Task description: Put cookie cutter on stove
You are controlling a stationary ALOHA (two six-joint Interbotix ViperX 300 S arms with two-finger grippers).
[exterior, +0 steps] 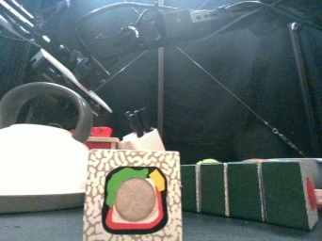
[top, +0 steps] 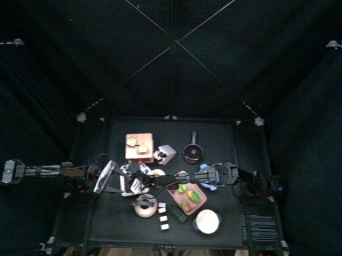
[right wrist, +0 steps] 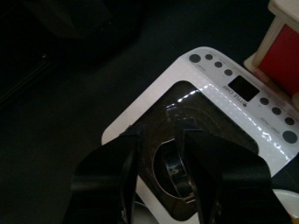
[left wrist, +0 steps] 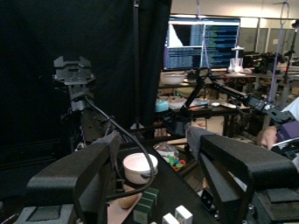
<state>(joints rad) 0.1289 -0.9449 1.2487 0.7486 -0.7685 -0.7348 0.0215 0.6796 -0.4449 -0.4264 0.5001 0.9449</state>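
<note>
The left arm reaches in from the table's left side, and its left gripper hangs with the jaws spread wide and nothing between them. Its wrist camera looks past the black curtain to lit computer monitors in a room, where part of a person shows at the edge.

Near the front of the table on the left stands a rounded white kettle with a grey looped handle. Just beside it is a speckled cardboard box printed with a beige oval on green, red and yellow. Further right, a row of upright green-and-white blocks stands near the front edge.

The right arm comes in from the right. Its right gripper hovers low over a flat white toy stove with a black glass top and a row of dark round buttons. The jaws are only partly open; a small dark metal ring-shaped cookie cutter shows between them against the black cooktop. I cannot tell whether the cutter touches the stove. A red-and-white box sits just beyond the stove's far corner.
</note>
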